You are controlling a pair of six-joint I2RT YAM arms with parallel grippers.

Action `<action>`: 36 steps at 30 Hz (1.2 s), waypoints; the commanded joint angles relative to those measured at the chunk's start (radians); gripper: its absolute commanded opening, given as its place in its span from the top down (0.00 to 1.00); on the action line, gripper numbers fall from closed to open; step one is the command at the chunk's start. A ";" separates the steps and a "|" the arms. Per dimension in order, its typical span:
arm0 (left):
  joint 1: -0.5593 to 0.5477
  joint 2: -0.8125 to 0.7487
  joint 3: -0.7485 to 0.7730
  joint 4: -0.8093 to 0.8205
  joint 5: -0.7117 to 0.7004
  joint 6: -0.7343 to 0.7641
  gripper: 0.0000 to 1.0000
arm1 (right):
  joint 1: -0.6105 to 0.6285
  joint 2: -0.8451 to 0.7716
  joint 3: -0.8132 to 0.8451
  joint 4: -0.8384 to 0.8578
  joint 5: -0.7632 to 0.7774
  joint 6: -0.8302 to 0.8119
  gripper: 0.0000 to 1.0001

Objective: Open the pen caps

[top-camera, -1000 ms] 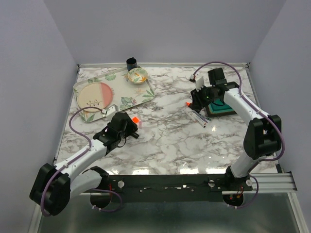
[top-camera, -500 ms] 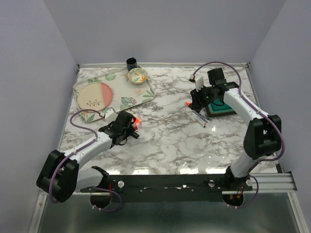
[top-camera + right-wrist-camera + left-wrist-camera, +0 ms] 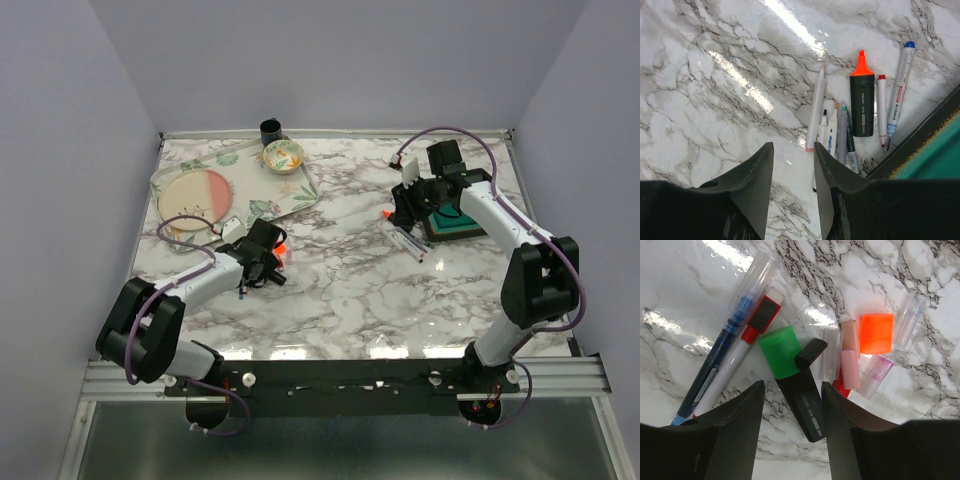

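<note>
Fingers (image 3: pixel 735 435) of our left gripper (image 3: pixel 791 389) stand spread, straddling the black highlighter (image 3: pixel 807 405). We see the green cap (image 3: pixel 781 351) against its far end and the orange cap (image 3: pixel 876 333) loose further right. Our right gripper (image 3: pixel 793 147) gapes over the bare marble table (image 3: pixel 715 75), with the uncapped pens (image 3: pixel 840 130) just beside it.

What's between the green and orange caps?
Left wrist view: between green cap and orange cap lie a small black cap, clear cap and pink cap.
</note>
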State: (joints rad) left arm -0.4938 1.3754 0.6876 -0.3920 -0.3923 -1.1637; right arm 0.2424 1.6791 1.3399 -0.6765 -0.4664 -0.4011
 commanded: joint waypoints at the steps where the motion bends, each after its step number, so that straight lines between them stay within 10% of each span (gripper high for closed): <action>1: 0.008 0.039 0.024 -0.025 -0.039 0.007 0.43 | 0.005 -0.022 -0.005 -0.005 -0.028 -0.007 0.55; 17: 0.011 0.189 0.133 -0.116 -0.011 0.044 0.50 | 0.006 -0.027 -0.005 -0.008 -0.034 -0.004 0.55; 36: 0.011 -0.042 0.087 -0.139 -0.011 0.130 0.81 | 0.012 -0.032 -0.004 -0.026 -0.089 -0.015 0.55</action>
State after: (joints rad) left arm -0.4862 1.4651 0.8017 -0.5327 -0.4000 -1.0824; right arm 0.2424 1.6585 1.3399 -0.6777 -0.4938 -0.4011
